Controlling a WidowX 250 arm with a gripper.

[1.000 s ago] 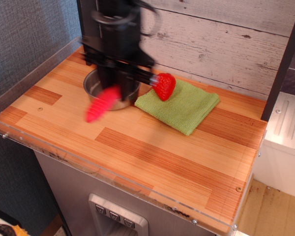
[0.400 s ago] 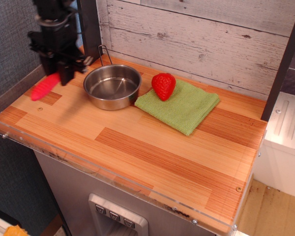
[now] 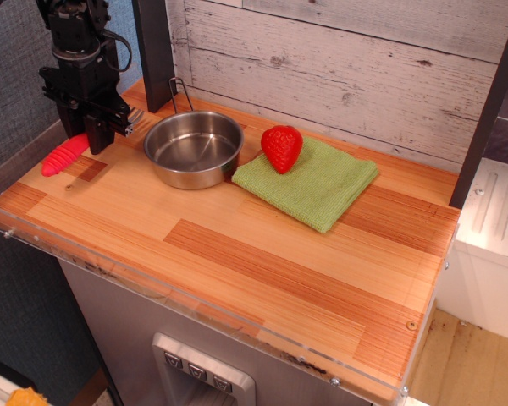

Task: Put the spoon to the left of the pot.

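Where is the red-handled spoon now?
In the camera view, the spoon is at the far left of the wooden table, left of the steel pot. The gripper is at its middle, and its tines point toward the pot.

Layout, single camera view. Pot (image 3: 193,149) sits on the surface (image 3: 262,262) toward the rear left, its wire handle at the back, near the wall panel (image 3: 339,68). Cloth (image 3: 306,182) lies just right of the pot, apart from it by a narrow gap. Strawberry (image 3: 282,147) rests on the cloth's left rear part, near the pot's right rim. Spoon (image 3: 72,149) is left of the pot, close to the surface's left edge, handle pointing front-left, tined head toward the pot. End effector (image 3: 98,135) stands over the spoon's middle, left of the pot. Post (image 3: 153,52) rises behind the pot's left side.
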